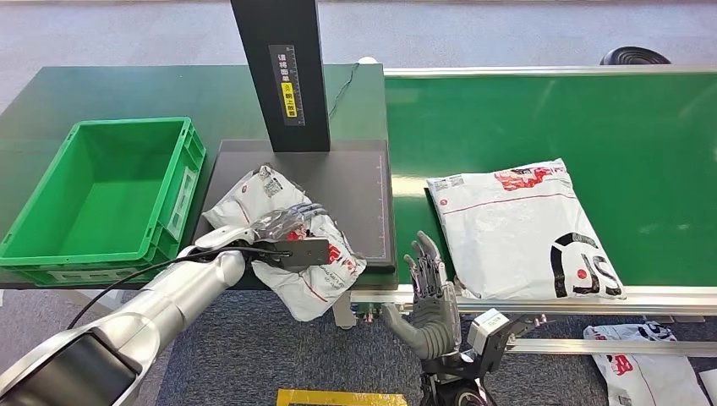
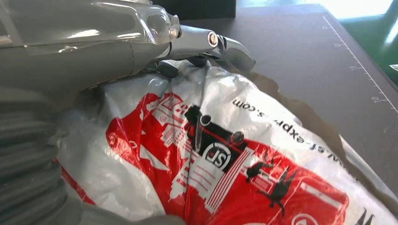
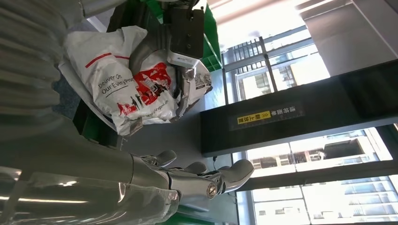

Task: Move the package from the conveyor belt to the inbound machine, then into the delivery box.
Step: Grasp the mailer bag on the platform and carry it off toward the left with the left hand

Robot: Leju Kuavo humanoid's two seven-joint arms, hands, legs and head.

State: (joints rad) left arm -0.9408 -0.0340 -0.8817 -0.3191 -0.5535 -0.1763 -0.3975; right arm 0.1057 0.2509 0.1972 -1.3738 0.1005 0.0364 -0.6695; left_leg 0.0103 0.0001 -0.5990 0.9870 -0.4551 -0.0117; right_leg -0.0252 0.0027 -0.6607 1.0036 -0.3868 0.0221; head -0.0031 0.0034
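While the left robot hand (image 1: 283, 230) grips a package (image 1: 317, 262) at the machine's (image 1: 355, 182) front-left corner, the right robot hand (image 1: 429, 292) hangs open, fingers spread, below the belt's (image 1: 507, 118) front edge. A second package (image 1: 520, 228) lies on the belt.

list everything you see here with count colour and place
white plastic courier package with red print: one, gripped by the left robot hand over the front edge of the scanner plate
large white plastic courier package: one, white with red and black print, lying flat on the belt
white courier bag on the floor: one, below the belt's near rail
green plastic crate: one, on the dark table at far left
dark grey flat scanner plate: one, between crate and belt
black upright post with yellow label: one, behind the plate
green conveyor belt: one, at right
left robot hand: silver and dark, on the package
right robot hand: grey, fingers spread, holding nothing, at the belt's near edge
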